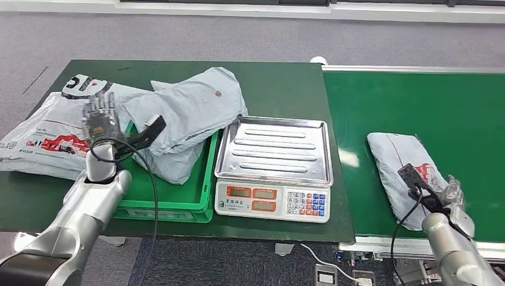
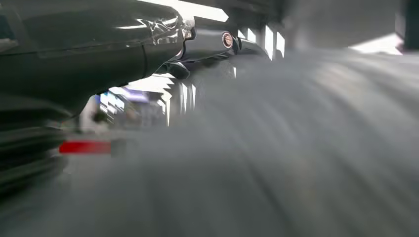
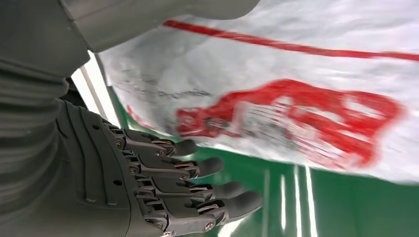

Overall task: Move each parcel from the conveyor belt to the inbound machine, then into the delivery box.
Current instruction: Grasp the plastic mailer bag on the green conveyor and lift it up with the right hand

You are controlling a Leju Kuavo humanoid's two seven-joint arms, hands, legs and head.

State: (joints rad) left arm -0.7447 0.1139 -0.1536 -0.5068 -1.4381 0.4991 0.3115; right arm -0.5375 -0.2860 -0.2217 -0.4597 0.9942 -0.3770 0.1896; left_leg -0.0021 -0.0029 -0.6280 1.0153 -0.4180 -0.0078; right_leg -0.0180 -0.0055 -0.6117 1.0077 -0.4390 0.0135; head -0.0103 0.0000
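Right wrist view: right hand (image 3: 148, 192) fingers (image 3: 207, 167) extended, slightly apart, holding nothing, just beside a grey parcel (image 3: 296, 89) with red print lying on the green conveyor belt (image 1: 417, 107). Head view: left hand (image 1: 101, 122) raised, fingers spread, empty, above the green crate (image 1: 178, 202) holding grey bags (image 1: 184, 113). Steel-topped scale (image 1: 274, 173) sits between crate and belt on a dark green table (image 1: 274, 89). Grey carpet floor (image 1: 178, 36) beyond.

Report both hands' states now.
Left hand: open, holding nothing, raised over the green crate.
Right hand: open, empty, beside the parcel.
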